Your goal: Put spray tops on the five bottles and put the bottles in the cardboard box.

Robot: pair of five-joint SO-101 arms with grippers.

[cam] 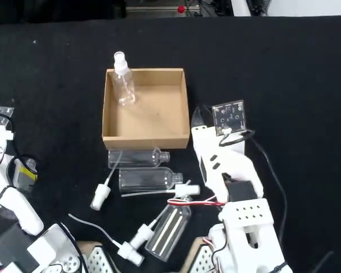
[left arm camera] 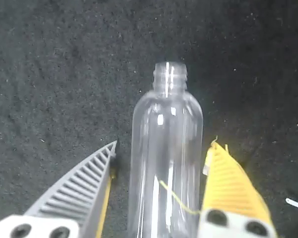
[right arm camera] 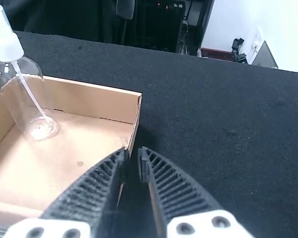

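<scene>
**Step in hand** (judged from the layout): capping the clear plastic uncapped bottle [left arm camera: 166,114] at the left end effector [left arm camera: 165,144].

1. **Hold.** The left end effector brackets the bottle's body. The threaded neck [left arm camera: 170,77] projects beyond it over the black counter [left arm camera: 49,59]. Whether it clamps the bottle cannot be told. Confirm a firm hold before any insertion, and keep the neck clear.
2. **Fetch.** The right end effector [right arm camera: 131,151] is nearly closed and empty, beside the right wall of the brown cardboard box [right arm camera: 89,101]. It should widen before descent. It should then take a white spray top [cam: 186,189] by its head, not by the thin dip tube (a bent tube will likely miss the neck).
3. **Insert.** Lead the tube into the neck first, then seat the head squarely.

**Position.** That spray top lies on the counter in front of the box, alongside the right arm and well apart from the right end effector. Three more clear uncapped bottles [cam: 149,180] lie near it. One capped clear bottle [cam: 125,88] stands in the box's far corner.
</scene>
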